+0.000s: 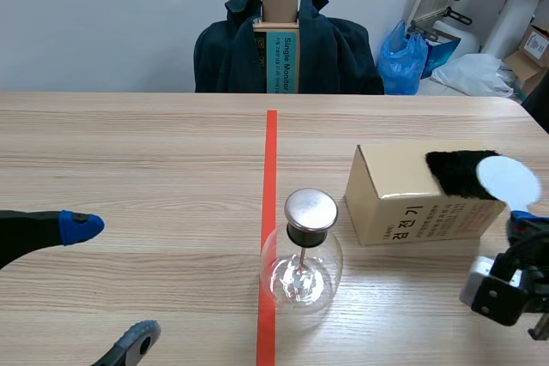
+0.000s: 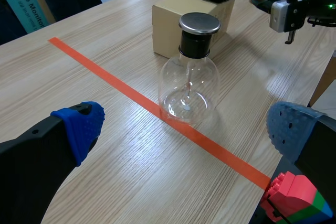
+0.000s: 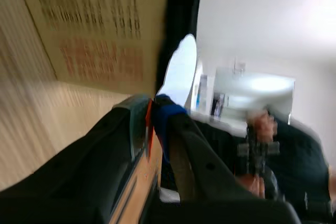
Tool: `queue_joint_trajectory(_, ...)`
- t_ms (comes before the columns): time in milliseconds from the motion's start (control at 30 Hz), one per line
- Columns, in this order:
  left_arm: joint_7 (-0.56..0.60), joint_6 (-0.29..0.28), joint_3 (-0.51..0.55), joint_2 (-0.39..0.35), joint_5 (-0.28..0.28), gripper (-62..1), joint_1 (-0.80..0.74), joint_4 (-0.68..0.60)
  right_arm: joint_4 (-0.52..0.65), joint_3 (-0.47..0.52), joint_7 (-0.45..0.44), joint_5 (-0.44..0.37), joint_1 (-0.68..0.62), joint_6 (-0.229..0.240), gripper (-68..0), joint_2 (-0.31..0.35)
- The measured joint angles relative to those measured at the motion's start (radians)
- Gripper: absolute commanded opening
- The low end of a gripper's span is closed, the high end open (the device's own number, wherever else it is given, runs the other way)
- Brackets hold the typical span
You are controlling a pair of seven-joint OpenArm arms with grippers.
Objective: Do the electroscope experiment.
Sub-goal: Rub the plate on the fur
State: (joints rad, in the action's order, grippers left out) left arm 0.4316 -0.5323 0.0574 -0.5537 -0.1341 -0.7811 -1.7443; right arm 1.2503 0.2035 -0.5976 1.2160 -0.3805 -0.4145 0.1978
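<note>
Scene view has lots of bare wood on the left half of the table (image 1: 129, 152), from the far edge down to the left gripper (image 1: 110, 282). Its two blue-tipped fingers stand wide apart with nothing between them. The right side is much more crowded. A cardboard box (image 1: 403, 203) lies there, close to the table's right edge, and the right arm comes in low at the corner. The right gripper (image 3: 156, 109) is pinched tight on the stem of a white disc (image 1: 508, 179). The disc sits over the right end of a black furry cloth (image 1: 455, 173) that lies on top of the box. An orange-red tape line (image 1: 271, 152) runs down the middle of the light wooden top. Behind the table is a grey wall, a dark coat (image 1: 343, 49) draped over a tall box, and a blue bag (image 1: 403, 56). The glass electroscope (image 1: 300, 255) stands upright right beside the line, just in front of the box but apart from it. It has a shiny round cap on a black stopper, and a thin rod hangs down inside the clear bulb. The cardboard box is shut.
</note>
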Motion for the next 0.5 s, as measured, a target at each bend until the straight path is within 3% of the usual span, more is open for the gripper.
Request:
queue_joint_trajectory(33,0.000,0.000,0.000,0.000,0.000,1.4,0.000,0.000,0.000,-0.002,-0.057,0.003,0.000,0.000,-66.7,-0.001)
queue_joint_trajectory(100,0.000,0.000,0.000,0.000,0.000,1.4,0.000,0.000,0.000,-0.010,-0.055,0.007,0.000,0.000,-66.7,-0.008)
queue_joint_trajectory(233,0.000,0.000,0.000,0.000,0.000,1.4,0.000,0.000,0.000,-0.006,0.150,0.000,-0.002,-0.003,-66.7,-0.006)
queue_joint_trajectory(300,0.000,0.000,0.000,0.000,0.000,1.4,0.000,0.000,0.000,0.000,0.127,0.000,-0.002,-0.003,-66.7,-0.002)
queue_joint_trajectory(400,0.000,0.000,0.000,0.000,0.000,1.4,0.000,0.000,0.000,-0.002,0.012,0.000,-0.002,-0.003,-66.7,-0.003)
queue_joint_trajectory(500,0.000,0.000,0.000,0.000,0.000,1.4,0.000,0.000,0.000,-0.003,-0.006,0.000,-0.002,-0.003,-66.7,-0.004)
